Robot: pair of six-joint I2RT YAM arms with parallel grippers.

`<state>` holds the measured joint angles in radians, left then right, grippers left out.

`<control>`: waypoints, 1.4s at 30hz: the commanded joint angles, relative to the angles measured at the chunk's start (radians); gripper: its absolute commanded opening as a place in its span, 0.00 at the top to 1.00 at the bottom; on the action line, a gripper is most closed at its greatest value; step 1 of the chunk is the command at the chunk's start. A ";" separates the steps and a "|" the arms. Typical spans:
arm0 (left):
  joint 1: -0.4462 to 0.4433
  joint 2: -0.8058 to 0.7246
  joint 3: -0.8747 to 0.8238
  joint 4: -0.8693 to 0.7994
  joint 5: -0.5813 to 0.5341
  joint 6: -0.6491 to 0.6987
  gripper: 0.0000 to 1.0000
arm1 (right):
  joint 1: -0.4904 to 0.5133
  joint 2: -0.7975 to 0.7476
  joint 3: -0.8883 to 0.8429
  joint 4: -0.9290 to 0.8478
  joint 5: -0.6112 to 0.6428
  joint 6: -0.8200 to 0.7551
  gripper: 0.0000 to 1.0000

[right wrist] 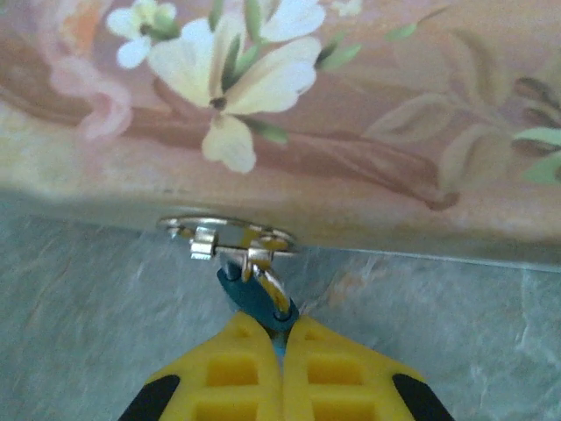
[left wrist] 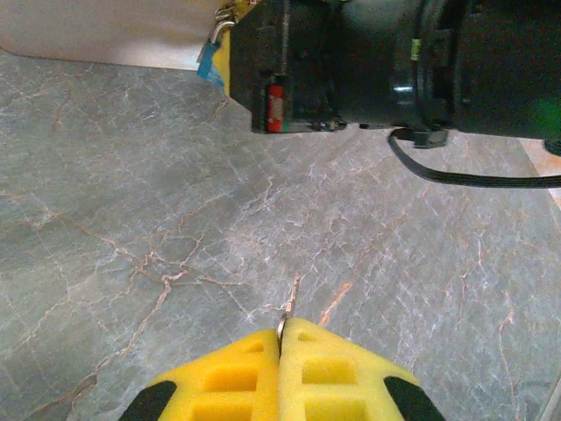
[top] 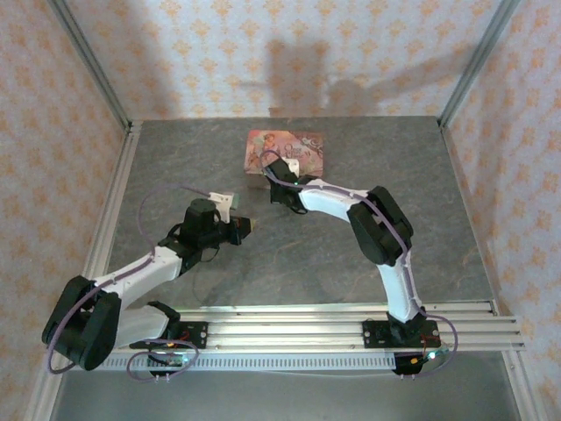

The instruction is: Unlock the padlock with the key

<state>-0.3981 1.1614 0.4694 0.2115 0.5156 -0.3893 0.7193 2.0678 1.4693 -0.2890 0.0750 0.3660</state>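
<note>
The padlock (right wrist: 257, 296) is small and dark bluish, and its silver shackle (right wrist: 279, 296) hangs from the metal hasp (right wrist: 230, 234) on the front of the pink box (right wrist: 351, 132). My right gripper (right wrist: 280, 324) is shut on the padlock's body, right at the box's front edge (top: 270, 180). My left gripper (left wrist: 282, 330) is shut on the key (left wrist: 284, 321); only a thin silvery edge of the key pokes out between the yellow pads. The left gripper (top: 249, 228) hovers over the table, a short way in front of the right one.
The pink box (top: 285, 151) sits at the back middle of the grey marbled table (top: 316, 263). The right arm's black wrist (left wrist: 368, 61) is close ahead of the left gripper. Patterned walls and metal rails bound the table.
</note>
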 commanded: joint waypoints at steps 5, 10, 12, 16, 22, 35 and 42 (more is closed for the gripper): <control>0.008 -0.083 -0.059 -0.027 0.009 0.018 1.00 | 0.005 -0.147 -0.122 -0.020 -0.224 -0.055 1.00; 0.008 -0.120 -0.096 -0.015 0.014 -0.004 1.00 | 0.006 -0.198 -0.158 -0.021 -0.319 -0.045 1.00; 0.008 -0.123 -0.111 0.008 0.022 -0.020 1.00 | 0.005 -0.211 -0.169 -0.014 -0.339 -0.030 1.00; 0.007 -0.088 -0.117 0.060 0.056 -0.059 1.00 | 0.003 -0.216 -0.183 -0.001 -0.358 0.025 1.00; 0.007 -0.082 -0.112 0.056 0.049 -0.071 1.00 | 0.023 -0.208 -0.177 -0.095 -0.110 0.203 0.74; 0.007 -0.083 -0.066 -0.030 0.041 -0.035 1.00 | 0.128 0.026 0.097 -0.212 0.289 0.317 0.48; 0.008 -0.085 -0.047 -0.047 0.050 -0.019 1.00 | 0.129 0.130 0.206 -0.266 0.356 0.309 0.48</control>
<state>-0.3985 1.0855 0.3920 0.1822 0.5499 -0.4377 0.8501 2.1685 1.6360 -0.4900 0.3431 0.6624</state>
